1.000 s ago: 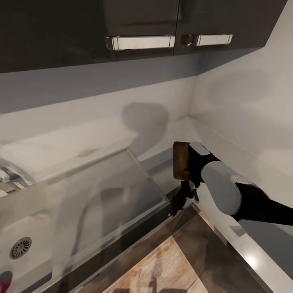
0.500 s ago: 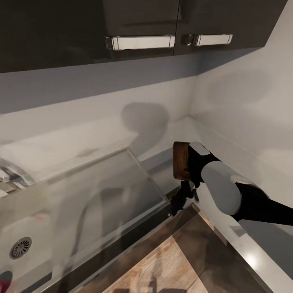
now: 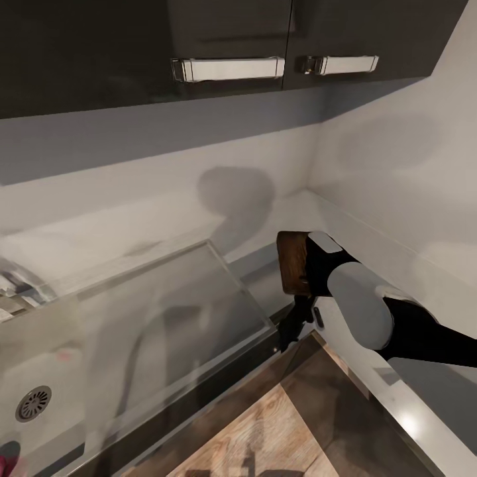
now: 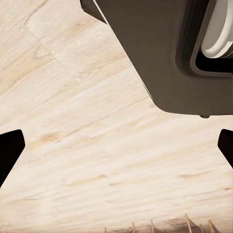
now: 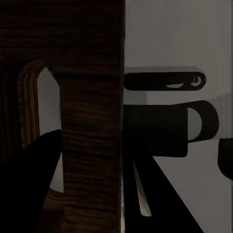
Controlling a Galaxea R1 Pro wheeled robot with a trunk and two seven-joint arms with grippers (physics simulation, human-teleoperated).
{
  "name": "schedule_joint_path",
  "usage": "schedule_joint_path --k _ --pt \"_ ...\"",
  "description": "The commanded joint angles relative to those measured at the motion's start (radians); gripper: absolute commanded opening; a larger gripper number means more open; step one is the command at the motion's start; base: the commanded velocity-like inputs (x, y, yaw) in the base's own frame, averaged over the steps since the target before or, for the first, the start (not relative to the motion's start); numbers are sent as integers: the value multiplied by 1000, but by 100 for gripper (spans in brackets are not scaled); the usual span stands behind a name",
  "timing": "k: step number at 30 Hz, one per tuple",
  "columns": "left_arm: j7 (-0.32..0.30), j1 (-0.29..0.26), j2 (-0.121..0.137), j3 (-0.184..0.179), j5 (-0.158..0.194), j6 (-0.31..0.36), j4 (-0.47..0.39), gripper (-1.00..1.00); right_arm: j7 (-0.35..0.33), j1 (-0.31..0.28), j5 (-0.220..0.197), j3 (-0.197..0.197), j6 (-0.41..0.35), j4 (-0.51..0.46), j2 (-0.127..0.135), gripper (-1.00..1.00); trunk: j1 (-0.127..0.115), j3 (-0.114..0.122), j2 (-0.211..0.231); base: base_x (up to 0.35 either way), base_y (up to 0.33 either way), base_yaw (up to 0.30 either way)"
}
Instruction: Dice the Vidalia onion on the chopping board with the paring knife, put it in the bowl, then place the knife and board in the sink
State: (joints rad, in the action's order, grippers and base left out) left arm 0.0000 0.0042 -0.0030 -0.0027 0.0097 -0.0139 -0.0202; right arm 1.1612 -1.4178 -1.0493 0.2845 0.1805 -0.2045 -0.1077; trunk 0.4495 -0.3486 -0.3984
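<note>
Right gripper (image 3: 306, 275) holding the chopping board (image 3: 291, 262) on edge above the far right stretch of the countertop (image 3: 298, 212), close to the wall corner and to the right of the sink (image 3: 152, 318). In the right wrist view one dark finger (image 5: 34, 165) reaches into the slot handle (image 5: 36, 121), so the pincer appears clamped on the board near its handle end; the second finger shows just outside the board's right edge. The sink shows as a grey basin with its drainboard at centre and the round drain hole (image 3: 33, 403) at near left; a small red object (image 3: 8, 457) lies at the near left edge, too cut off to identify. The left gripper (image 4: 116, 145) hangs over pale wooden floor with its two fingertips spread wide and nothing between them. Handling, as a judgement — the board is rigid hardwood, moderately heavy for a pinch grasp, smooth-faced and therefore liable to pivot or slip when held by one end; a grasp at the slot, where the finger can bear on an edge, seems the securest hold. The step in hand looks to be holding the board in place by the wall corner — it should be lowered flat rather than dropped.
</note>
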Motion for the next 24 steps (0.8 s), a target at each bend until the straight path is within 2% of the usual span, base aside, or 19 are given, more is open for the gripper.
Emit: schedule_joint_path --k 1,6,24 --pt "0 1 0 0 1 -1 -2 100 4 -1 -11 -7 10 -1 0 -100 1 -1 -2 0 0 0" --pt "0 0 0 0 1 -1 -1 100 9 -1 -11 -7 10 -1 0 -100 1 2 -2 0 0 -45" --pt "0 0 0 0 1 -1 -1 100 8 -1 -12 -7 5 -1 0 -100 1 28 -2 0 0 -131"
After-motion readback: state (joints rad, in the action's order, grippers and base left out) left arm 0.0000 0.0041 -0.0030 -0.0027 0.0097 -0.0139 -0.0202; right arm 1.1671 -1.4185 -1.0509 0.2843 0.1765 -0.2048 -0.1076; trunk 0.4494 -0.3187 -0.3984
